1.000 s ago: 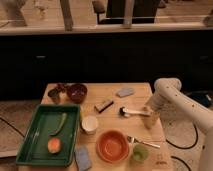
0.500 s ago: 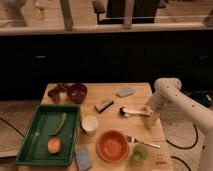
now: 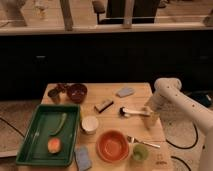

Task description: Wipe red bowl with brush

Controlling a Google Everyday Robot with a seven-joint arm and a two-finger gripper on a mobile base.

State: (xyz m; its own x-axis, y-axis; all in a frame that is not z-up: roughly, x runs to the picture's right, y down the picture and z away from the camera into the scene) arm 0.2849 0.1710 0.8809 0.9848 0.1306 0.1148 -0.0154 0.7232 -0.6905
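One tool (image 3: 151,115) at brush (image 3: 132,112) handle end, tbl (image 3: 137,97) edge.

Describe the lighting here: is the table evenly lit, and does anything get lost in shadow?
Camera view: dim, warm light covers the table fairly evenly, with no strong glare. Camera view: the cabinet front behind it is almost black. Camera view: the brush stands out against the wood, while the gripper, at the right end of the brush handle, blends with the pale arm.

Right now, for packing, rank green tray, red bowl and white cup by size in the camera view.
1. green tray
2. red bowl
3. white cup
The gripper is at the handle end of the brush.
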